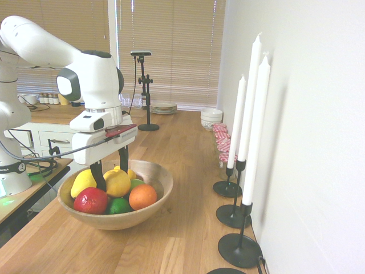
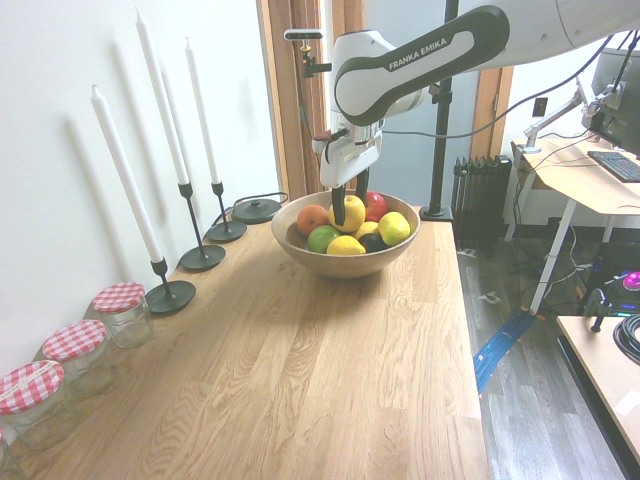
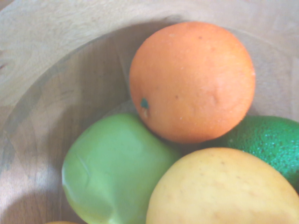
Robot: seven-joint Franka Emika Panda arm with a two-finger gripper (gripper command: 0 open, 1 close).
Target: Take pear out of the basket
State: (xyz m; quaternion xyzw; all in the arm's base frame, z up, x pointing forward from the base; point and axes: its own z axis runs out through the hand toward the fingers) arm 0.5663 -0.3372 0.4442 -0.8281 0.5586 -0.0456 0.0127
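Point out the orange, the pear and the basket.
Orange: (image 3: 192, 81), wrist view, its middle.
Pear: (image 1: 117, 184), first exterior view, its upper side.
Basket: (image 2: 345, 266), second exterior view, its outer wall.

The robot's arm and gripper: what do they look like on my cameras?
The arm is glossy white with rounded housings and dark grey trim, lettered "FRANKA EMIKA" on one link. A thin cable runs along it. The gripper has a white, blocky body, a dark red piece on top, and two slim black jaws.
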